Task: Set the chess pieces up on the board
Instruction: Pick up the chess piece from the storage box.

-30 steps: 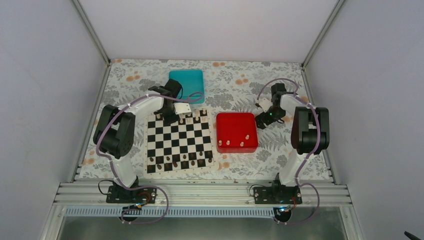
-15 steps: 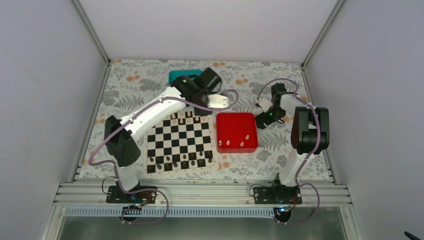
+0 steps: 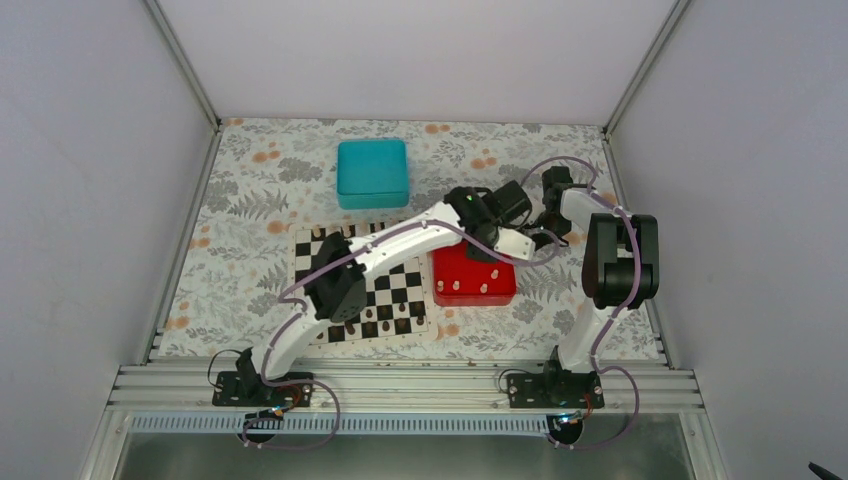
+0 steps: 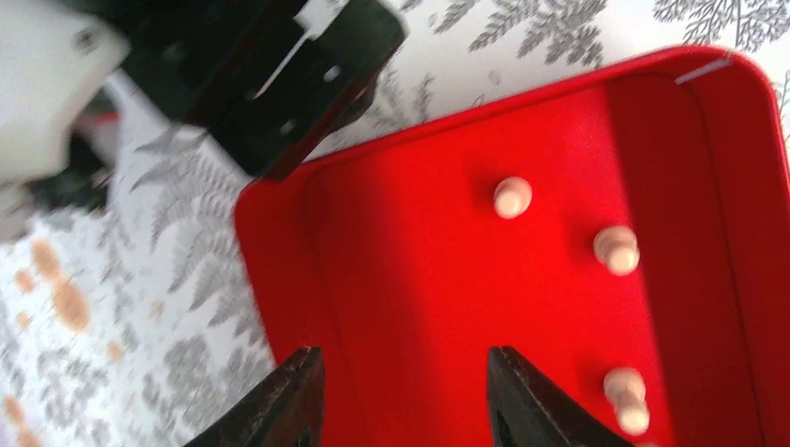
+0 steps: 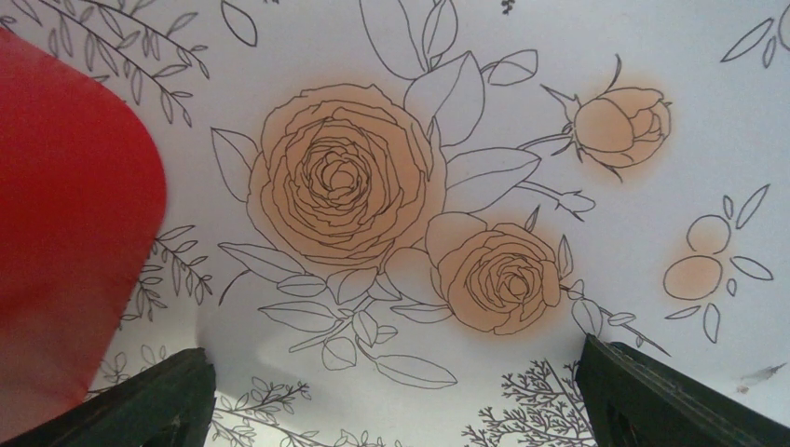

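Observation:
The board [image 3: 392, 287] lies at centre, partly hidden under my left arm. Cream chess pieces [image 3: 319, 236] stand on its far row and dark ones on the near row. More cream pieces [image 3: 456, 286] stand in the red tray [image 3: 470, 298]; three of them [image 4: 512, 196] show in the left wrist view. My left gripper [image 3: 498, 256] hovers over the tray's far right part. In its own view the left gripper [image 4: 402, 372] is open and empty above the tray floor [image 4: 419, 279]. My right gripper [image 5: 401, 391] is open and empty over the floral cloth.
A teal box [image 3: 372, 172] stands at the back, beyond the board. My right gripper [image 3: 536, 230] sits just right of the tray's far corner, close to my left wrist; it shows in the left wrist view [image 4: 279, 84]. The tray corner [image 5: 65, 261] is at its left.
My left arm has swung right, from the board's far edge past the teal box to over the red tray. The right arm has not moved.

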Available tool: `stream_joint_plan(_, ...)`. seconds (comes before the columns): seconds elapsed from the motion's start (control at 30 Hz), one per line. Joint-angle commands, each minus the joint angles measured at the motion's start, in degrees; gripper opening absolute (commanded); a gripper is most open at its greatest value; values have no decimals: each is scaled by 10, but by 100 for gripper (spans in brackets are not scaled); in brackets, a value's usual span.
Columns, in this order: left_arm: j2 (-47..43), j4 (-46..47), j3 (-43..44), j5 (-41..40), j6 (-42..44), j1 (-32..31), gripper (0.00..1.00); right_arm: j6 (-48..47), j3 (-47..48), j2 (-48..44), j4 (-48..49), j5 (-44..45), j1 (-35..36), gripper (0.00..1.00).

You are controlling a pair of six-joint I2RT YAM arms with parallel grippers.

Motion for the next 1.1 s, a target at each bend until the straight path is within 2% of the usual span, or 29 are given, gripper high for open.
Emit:
stream_joint_plan(0.0,32,20,33,32,13,-15,44,-3,-13,0,-14,-13,-9,100)
stream_joint_plan(0.67,105,20,32,82,13,-24,45,-6,-14,3,-18,-19,-10,100)
stream_joint_plan(1.07,134,37,35,79,14,-25,45,-5,-14,2,-18,-18,-11,100)
